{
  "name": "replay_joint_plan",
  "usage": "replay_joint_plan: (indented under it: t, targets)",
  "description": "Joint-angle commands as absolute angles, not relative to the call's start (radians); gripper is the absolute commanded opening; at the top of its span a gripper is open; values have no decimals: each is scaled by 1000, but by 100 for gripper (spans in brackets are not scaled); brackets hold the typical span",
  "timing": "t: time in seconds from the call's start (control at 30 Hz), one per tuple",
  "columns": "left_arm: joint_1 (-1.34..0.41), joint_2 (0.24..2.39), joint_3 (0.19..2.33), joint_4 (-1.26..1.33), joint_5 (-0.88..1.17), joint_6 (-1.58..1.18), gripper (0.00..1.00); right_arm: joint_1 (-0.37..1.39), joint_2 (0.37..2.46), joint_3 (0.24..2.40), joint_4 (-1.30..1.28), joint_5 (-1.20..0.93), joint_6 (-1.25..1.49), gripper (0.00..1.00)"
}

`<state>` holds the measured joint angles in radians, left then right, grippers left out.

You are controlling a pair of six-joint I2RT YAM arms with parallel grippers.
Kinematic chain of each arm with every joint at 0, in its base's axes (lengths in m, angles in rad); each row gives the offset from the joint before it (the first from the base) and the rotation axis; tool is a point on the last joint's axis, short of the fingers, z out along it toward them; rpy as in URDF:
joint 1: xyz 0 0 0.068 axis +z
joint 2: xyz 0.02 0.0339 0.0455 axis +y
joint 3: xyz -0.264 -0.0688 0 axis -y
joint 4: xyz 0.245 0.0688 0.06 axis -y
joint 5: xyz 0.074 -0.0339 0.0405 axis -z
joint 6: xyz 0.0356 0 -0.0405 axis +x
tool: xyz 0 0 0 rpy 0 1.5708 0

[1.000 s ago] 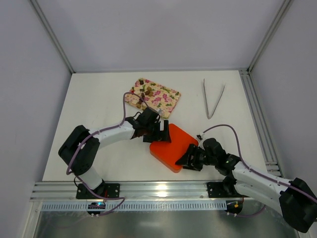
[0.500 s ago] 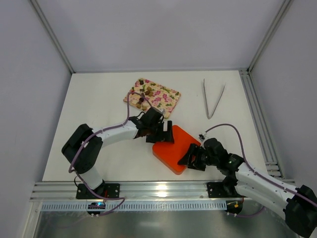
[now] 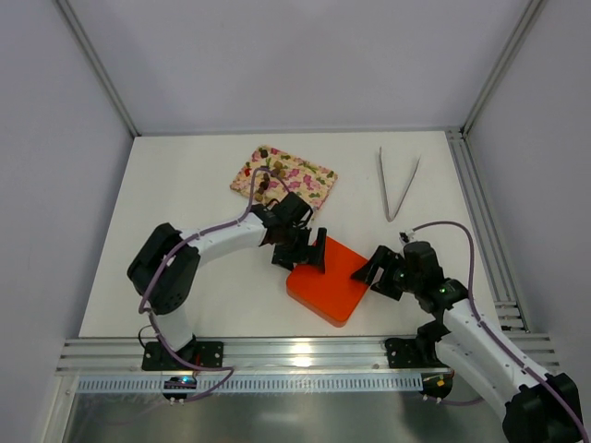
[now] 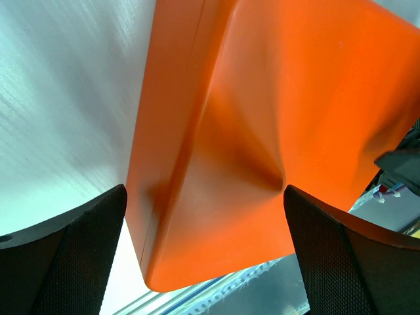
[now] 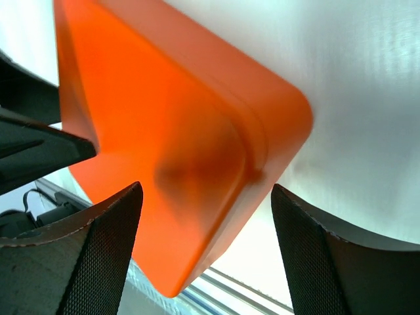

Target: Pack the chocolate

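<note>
Jaws of both arms are spread: left gripper (image 3: 307, 253) is set wide at the far-left edge of the box (image 3: 332, 281), and right gripper (image 3: 379, 275) is opened at its right corner. Nothing is pinched by either. Black pads (image 4: 65, 256) with a fine mesh texture are seen in both wrist views.

Left to right:
- Table (image 3: 175, 194): white, matte, flat. Bare room is left along its left side, up to the grey wall.
- Tray (image 3: 309, 189): rectangular, pink floral print, laid at an angle at far centre, just beyond the left gripper.
- Chocolate (image 3: 276, 170): a few small dark brown lumps are seen on the tray's left half. They are partly crossed by the left arm's cable. An exact count cannot be told.
- Box: orange, square, smooth, slightly glossy, corners rounded. The lid is on and a seam is shown in the left wrist view. One corner is turned toward the near edge, and its contents are hidden.
- Gap: a strip of table is seen between the box's right corner and the right gripper's outer finger.
- Tongs (image 3: 397, 185): thin metal, V-shaped, laid flat at far right, well apart from box and tray, with open table around them.
- Rail (image 3: 480, 212): ribbed aluminium, run along the right edge.
</note>
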<state>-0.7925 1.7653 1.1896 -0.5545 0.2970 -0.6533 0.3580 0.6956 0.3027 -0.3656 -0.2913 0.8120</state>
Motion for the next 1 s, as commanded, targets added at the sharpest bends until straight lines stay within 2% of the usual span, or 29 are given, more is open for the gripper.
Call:
replay_joint_plan:
  t: [0.0,0.27,0.37,0.6,0.77,0.8,0.97]
  targets:
    - [-775,1782,1258,-630,313,-598,99,316,725,334,-324,-307,770,80]
    - [-753,1828,1296,-647,316,-594,98,249,842,308,-215,-336,738,75]
    - [-752,1850,1298,-647,311,-595,98,250,882,305,-184,-327,733,70]
    - [-752,1871,1269,-617,318,-612,91,249,954,298,-135,-327,721,49]
    - [-752,1842,1221,-592,321,-630,86,249,1018,336,-120,-330,698,45]
    - [-752,1830,1215,-588,319,-632,86,250,1028,345,-118,-333,698,40]
    - [-752,1810,1190,-583,313,-647,80,250,1075,390,-112,-339,675,39]
